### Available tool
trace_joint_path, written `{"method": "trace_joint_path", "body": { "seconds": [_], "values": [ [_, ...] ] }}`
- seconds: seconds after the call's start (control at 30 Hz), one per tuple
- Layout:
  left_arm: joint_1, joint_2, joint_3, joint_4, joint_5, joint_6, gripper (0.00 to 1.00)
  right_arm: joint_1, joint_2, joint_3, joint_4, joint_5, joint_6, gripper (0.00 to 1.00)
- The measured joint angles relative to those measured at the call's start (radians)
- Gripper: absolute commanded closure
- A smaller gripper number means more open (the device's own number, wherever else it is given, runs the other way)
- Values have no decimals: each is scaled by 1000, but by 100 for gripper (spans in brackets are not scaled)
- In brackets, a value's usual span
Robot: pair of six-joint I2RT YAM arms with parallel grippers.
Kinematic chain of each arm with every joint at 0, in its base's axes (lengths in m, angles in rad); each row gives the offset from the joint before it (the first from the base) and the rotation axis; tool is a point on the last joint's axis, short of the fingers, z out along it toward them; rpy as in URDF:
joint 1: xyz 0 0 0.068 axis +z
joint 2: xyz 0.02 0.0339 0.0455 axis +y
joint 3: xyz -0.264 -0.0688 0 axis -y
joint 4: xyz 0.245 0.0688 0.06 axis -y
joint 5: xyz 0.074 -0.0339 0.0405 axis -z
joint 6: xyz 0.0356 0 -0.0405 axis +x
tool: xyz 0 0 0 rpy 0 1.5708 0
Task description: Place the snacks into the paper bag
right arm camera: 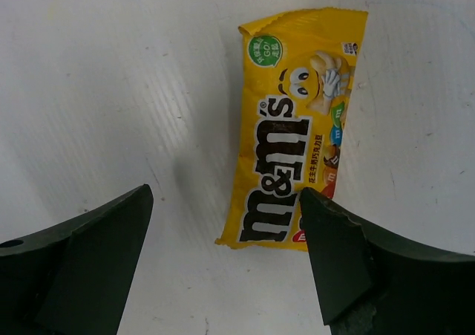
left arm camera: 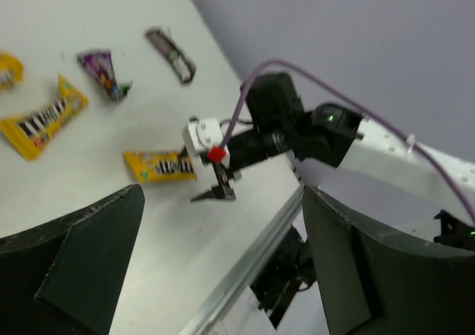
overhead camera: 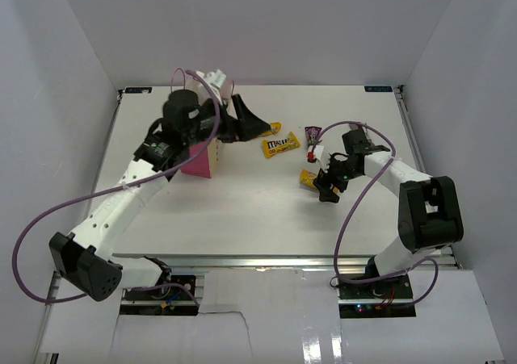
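Snack pick-up in preparation, three views. Nearest the bases, at 3 o'clock from the table's middle, the right gripper (overhead camera: 326, 188) hangs low over a yellow candy packet (right arm camera: 293, 127). Its jaws are spread wide and grip nothing. The packet lies flat and untouched on the table (overhead camera: 242, 219), its long axis running along the gap, so the jaws would close across its narrow width. This is judged the next grasp. The packet sits nearer one finger than the other, so a small sideways shift seems called for.

Farther back, at 9 to 10 o'clock, the pink paper bag (overhead camera: 199, 162) stands upright with the left arm (overhead camera: 121, 198) reaching over it. At 1 o'clock lies a second yellow packet (overhead camera: 280, 144), and at 2 o'clock a tiny purple wrapper (overhead camera: 313, 132). Farthest, at 11 to 12 o'clock and just past the bag, the left gripper (overhead camera: 250, 120) is raised off the table with its jaws wide apart and empty, facing the loose snacks.

Only the top view shows the bag and both arms together. Only the right wrist view shows the packet's print and how flat it lies. Only the left wrist view shows the dark brown bar (left arm camera: 171, 53) plainly, beyond the purple wrapper. No view shows the inside of the bag.
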Motion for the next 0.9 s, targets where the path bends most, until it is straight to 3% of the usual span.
{"method": "trace_joint_path", "body": {
  "seconds": [0.13, 0.2, 0.23, 0.33, 0.43, 0.63, 0.9],
  "values": [
    [-143, 38, -151, -9, -94, -63, 3, 8, 66, 3, 55, 73, 26, 22],
    [-182, 37, -220, 0, -124, -100, 5, 8, 74, 2, 90, 104, 42, 32],
    [-195, 37, -256, 13, -143, -122, 7, 8, 74, -1, 111, 121, 52, 44],
    [-215, 37, -324, 56, -185, -187, 11, 8, 74, -16, 156, 147, 71, 64],
    [-232, 47, -360, 107, -216, -263, 11, 6, 72, -32, 187, 148, 87, 77],
    [-266, 156, -389, 248, -225, -424, 11, -16, 18, -82, 211, 68, 126, 88],
    [-280, 382, -350, 312, -218, -591, 11, -24, -110, -122, 143, -127, 204, 90]
  ]
}}
